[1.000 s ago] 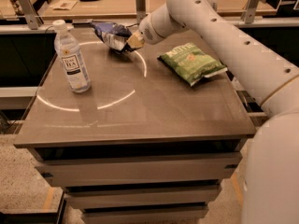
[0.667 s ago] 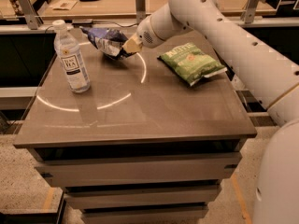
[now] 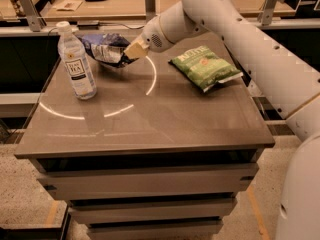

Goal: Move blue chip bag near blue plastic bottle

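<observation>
The blue chip bag, crumpled dark blue foil with a silvery inside, hangs just above the back left of the table. My gripper is shut on the bag's right end and holds it. The blue plastic bottle, clear with a white cap and white label, stands upright at the table's left side. The bag is close to the bottle's upper right, its left end meeting the bottle's edge in view.
A larger green chip bag lies on the right back part of the grey table. My white arm reaches in from the right over that bag. A wooden counter with small items runs behind the table.
My gripper has carried the blue chip bag leftward, from near the table's back middle to close beside the bottle. The bottle and the green bag have not moved.
</observation>
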Robot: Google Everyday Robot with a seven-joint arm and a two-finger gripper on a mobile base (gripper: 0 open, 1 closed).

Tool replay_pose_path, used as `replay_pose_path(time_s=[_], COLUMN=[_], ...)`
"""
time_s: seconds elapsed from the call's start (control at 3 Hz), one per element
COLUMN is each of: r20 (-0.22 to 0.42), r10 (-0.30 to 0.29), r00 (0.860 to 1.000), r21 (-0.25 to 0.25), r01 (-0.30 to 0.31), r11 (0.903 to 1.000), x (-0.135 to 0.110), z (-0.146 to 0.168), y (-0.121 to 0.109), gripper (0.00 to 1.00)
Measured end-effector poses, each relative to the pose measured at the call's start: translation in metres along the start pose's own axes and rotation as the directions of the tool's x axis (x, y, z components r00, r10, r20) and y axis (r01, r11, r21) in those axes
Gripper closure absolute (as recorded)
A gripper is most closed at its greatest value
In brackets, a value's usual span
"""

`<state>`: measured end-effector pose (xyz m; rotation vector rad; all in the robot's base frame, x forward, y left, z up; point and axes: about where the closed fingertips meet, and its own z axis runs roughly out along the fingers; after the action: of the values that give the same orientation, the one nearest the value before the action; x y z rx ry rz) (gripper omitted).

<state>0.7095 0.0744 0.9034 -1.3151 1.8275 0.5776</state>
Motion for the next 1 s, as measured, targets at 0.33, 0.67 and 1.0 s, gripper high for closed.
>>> replay_pose_path(time_s=[0.33,0.67,1.0], r20=[0.000,-0.011,0.001], r10=[0.000,-0.006,-0.002], r00=[1.000,1.000,1.000], r21=[0.000,-0.028,-0.061], r01=[0.000,0.006,0.002], r11=[1.0000,0.9996,0.9981], x=[0.000,0.003,0.002], z=[0.000,0.010,0.021], y=[0.000,0.011,0.026], gripper=[1.00,1.00,1.00])
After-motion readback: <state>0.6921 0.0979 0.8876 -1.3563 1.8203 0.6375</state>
